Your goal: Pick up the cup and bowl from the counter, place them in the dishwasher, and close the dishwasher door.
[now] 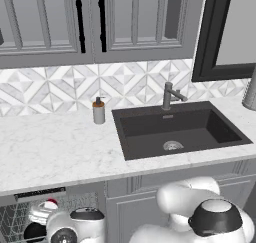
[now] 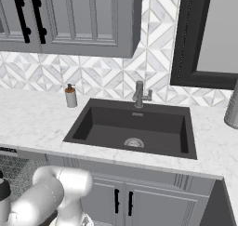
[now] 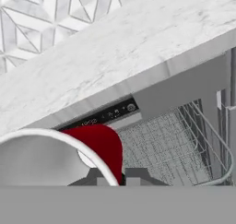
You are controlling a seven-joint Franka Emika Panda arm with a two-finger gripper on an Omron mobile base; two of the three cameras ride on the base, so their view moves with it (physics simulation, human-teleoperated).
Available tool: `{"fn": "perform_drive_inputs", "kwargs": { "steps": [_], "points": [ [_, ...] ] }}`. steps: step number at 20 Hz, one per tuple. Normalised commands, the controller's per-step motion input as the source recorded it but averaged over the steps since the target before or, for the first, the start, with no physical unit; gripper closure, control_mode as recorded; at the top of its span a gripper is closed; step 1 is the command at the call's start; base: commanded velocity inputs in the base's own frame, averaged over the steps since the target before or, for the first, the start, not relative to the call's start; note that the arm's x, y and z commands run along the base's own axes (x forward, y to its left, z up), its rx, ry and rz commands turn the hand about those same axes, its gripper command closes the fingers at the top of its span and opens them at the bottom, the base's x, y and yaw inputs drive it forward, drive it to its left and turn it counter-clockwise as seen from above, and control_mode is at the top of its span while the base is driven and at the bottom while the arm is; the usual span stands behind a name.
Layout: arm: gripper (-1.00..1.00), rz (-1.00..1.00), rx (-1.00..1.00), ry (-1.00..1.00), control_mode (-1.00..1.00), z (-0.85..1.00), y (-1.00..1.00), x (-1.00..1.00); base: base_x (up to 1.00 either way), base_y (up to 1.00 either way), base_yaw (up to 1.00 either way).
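Presently, gripper (image 3: 117, 178): the jaws are sitting clenched, pinching the thin wall of the cup between the 2 dark tips at 6 o'clock of the hand view.
Cup (image 3: 103, 144): it is hanging tilted in the grip, its white rim arcing toward 8 o'clock and its red side facing the dishwasher opening; in the left base view it is showing at 7 o'clock (image 1: 49, 205), over the rack.
Bowl (image 1: 34, 231): it is lying in the rack, just beside the cup at its 7 o'clock.
Dishwasher (image 3: 103, 115): it is standing open under the counter edge, the control strip showing at the top and the wire rack (image 3: 170, 144) reaching toward 4 o'clock.
Counter (image 1: 50, 147): it is carrying a soap dispenser (image 1: 99, 110) at 11 o'clock of the sink (image 1: 175, 132).
Faucet (image 1: 170, 94): it is standing at 12 o'clock of the sink.
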Motion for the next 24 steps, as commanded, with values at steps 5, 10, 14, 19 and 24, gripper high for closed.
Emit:
{"fn": "perform_drive_inputs", "kwargs": {
  "steps": [5,10,14,19,24],
  "points": [
    [1.0,0.01,0.0,0.24,-1.0,0.46,-0.16,-0.27,0.0,0.0,0.0],
    [1.0,0.05,-0.04,0.52,-1.0,0.14,-0.22,0.01,0.0,0.0,0.0],
    [1.0,0.0,-0.17,0.63,-1.0,-0.01,-0.13,0.26,0.0,0.0,0.0],
    [1.0,0.0,-0.05,0.22,-1.0,-0.36,-0.04,0.05,0.0,0.0,0.0],
    [1.0,0.0,0.0,-0.06,-1.0,-0.44,0.0,0.0,0.0,0.0,0.0]
  ]
}}
